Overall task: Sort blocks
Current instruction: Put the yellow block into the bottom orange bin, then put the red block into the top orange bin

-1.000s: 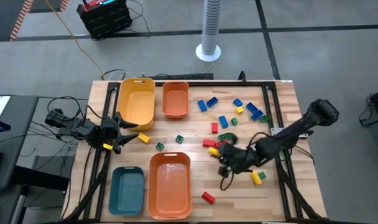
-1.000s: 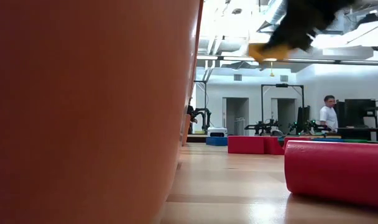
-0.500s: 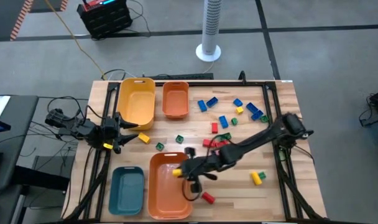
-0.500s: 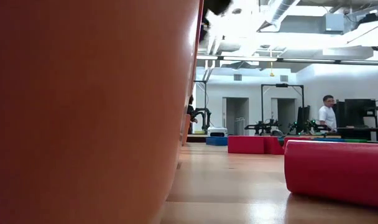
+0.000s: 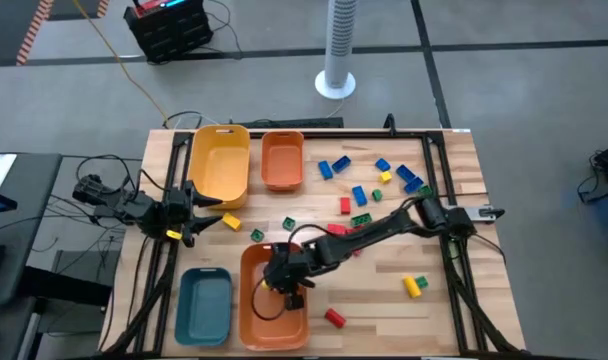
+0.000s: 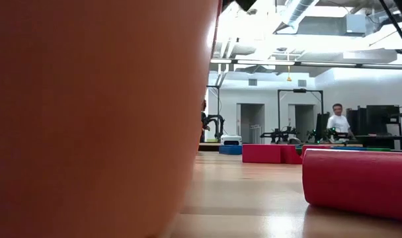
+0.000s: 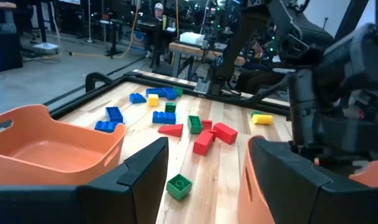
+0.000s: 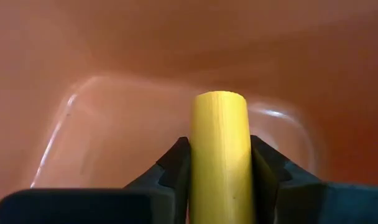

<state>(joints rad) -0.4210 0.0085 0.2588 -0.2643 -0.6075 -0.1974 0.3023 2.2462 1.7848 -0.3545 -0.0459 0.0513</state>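
My right gripper (image 5: 284, 282) reaches from the table's right side over the large orange bin (image 5: 250, 322) and is shut on a yellow round block (image 8: 219, 143). Loose blocks lie on the wood: blue ones (image 5: 324, 168) at the far right, a red one (image 5: 345, 205), a green one (image 5: 361, 219), a yellow one (image 5: 414, 286), and a red cylinder (image 5: 334, 317) by the bin. My left gripper (image 5: 206, 216) waits open at the table's left edge, level, with a green block (image 7: 178, 185) lying on the table ahead of it. My right gripper pinches the yellow block's two opposite sides (image 8: 198, 163) between its two fingers. The fingers slant down from the table's right side. The block runs along the fingers and sticks out past their tips, over the orange bin's floor (image 8: 114, 130).
A yellow bin (image 5: 221, 160) and a small orange bin (image 5: 281, 160) stand at the far left, a teal bin (image 5: 204, 305) at the near left. In the low view the orange bin's wall (image 6: 88, 119) fills the left half. A person (image 6: 338, 122) stands in the room behind.
My right gripper has travelled from the block pile on the right toward the table's left, carrying the yellow block. It has rolled, tipped downward and sunk over the large orange bin. The loose blocks have stayed where they were.
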